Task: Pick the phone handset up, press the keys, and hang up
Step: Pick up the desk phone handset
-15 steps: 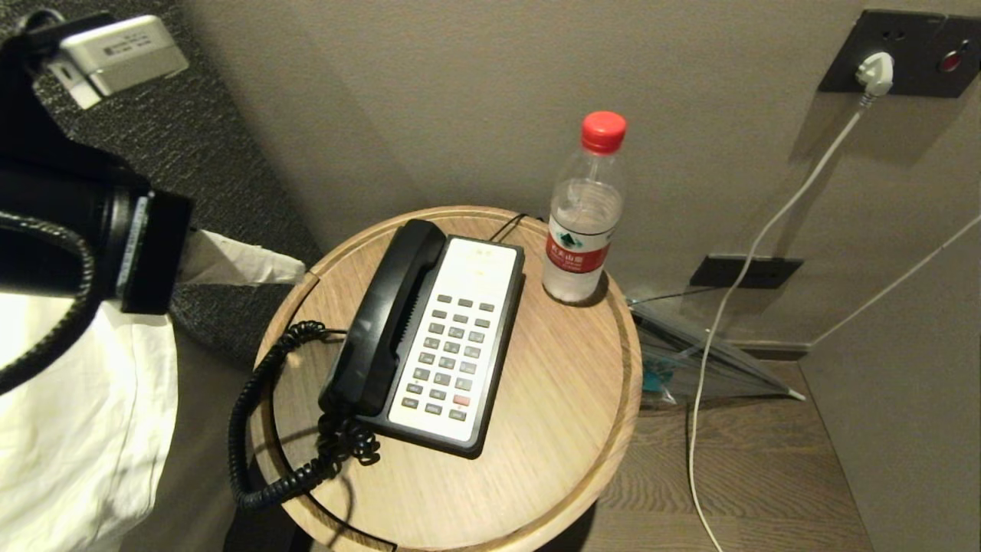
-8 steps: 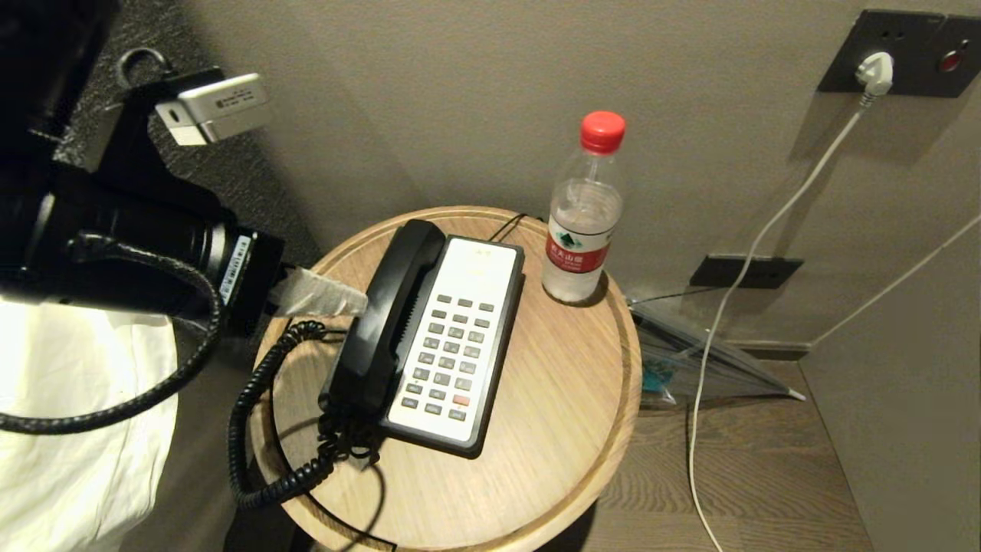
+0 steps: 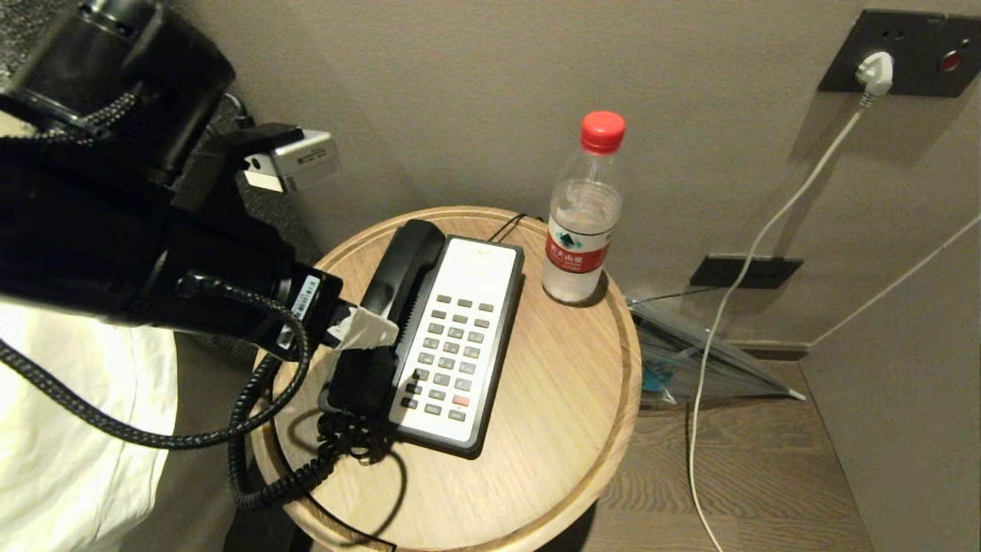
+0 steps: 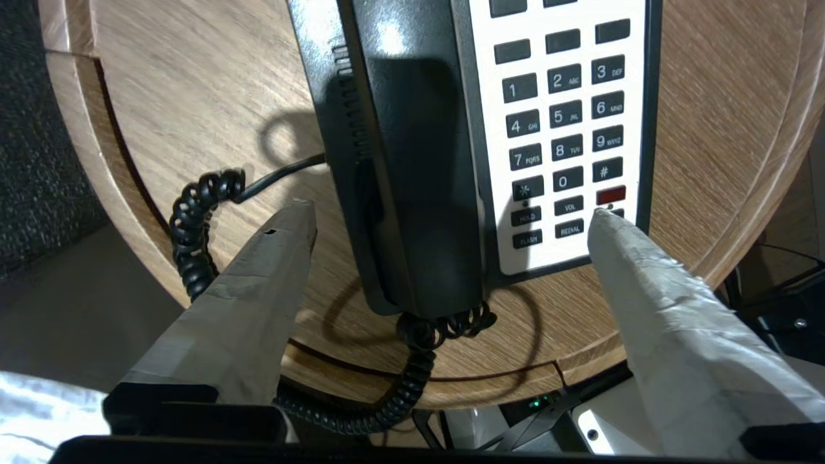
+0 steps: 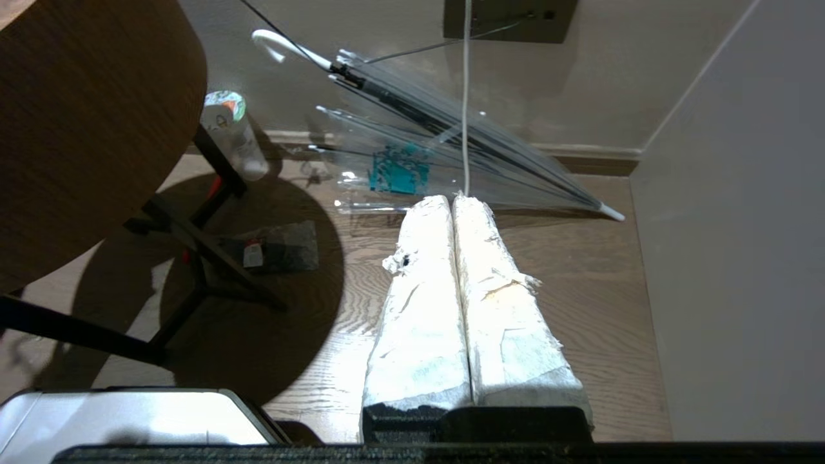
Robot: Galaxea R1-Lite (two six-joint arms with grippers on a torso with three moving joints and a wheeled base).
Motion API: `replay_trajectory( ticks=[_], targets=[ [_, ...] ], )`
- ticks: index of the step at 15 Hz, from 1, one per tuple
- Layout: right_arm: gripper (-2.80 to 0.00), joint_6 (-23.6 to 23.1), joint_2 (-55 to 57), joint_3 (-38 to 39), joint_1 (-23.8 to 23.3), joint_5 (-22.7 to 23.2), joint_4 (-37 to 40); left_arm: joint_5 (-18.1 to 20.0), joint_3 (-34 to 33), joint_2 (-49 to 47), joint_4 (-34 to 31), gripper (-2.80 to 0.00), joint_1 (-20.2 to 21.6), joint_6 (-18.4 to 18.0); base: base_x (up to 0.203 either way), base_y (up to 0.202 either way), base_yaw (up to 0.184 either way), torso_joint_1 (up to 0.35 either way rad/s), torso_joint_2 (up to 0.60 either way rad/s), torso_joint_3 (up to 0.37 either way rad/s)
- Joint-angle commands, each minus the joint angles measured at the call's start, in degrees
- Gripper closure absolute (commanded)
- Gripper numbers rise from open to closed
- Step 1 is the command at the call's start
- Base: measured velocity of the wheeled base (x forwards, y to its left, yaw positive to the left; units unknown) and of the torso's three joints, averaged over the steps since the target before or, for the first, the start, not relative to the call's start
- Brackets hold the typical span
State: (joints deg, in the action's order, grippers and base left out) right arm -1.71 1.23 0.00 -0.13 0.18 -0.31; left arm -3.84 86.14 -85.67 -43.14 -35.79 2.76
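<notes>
left gripper open over phone handset; keys read hold, flash, redial.

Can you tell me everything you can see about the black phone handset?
The phone handset is a long, shiny black plastic bar with rounded ends. It lies flat in its cradle on the left side of the phone base, beside the keys. A black coiled cord hangs from its near end, looping over the table's edge. The left gripper hovers above it, open, not touching.
</notes>
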Motion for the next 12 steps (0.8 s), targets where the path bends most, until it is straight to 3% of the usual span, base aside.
replay_trajectory(
  ticks=[1, 8, 12],
  targets=[
    [0.0, -0.05, 0.0, 0.09, 0.03, 0.02, -0.04, -0.79, -0.86, -1.61, 1.27, -2.8, -0.36, -0.45, 0.0, 0.0, 0.0, 0.0, 0.0, 0.0],
    [0.0, -0.05, -0.04, 0.09, -0.01, 0.03, -0.04, -4.71, -1.07, -5.17, 2.44, -2.8, -0.42, -0.44, 0.0, 0.0, 0.0, 0.0, 0.0, 0.0],
    [0.0, -0.05, 0.0, 0.09, -0.04, -0.01, -0.04, -4.68, -1.24, -6.18, 3.24, -2.8, -0.33, -0.13, 0.0, 0.0, 0.0, 0.0, 0.0, 0.0]
  ],
)
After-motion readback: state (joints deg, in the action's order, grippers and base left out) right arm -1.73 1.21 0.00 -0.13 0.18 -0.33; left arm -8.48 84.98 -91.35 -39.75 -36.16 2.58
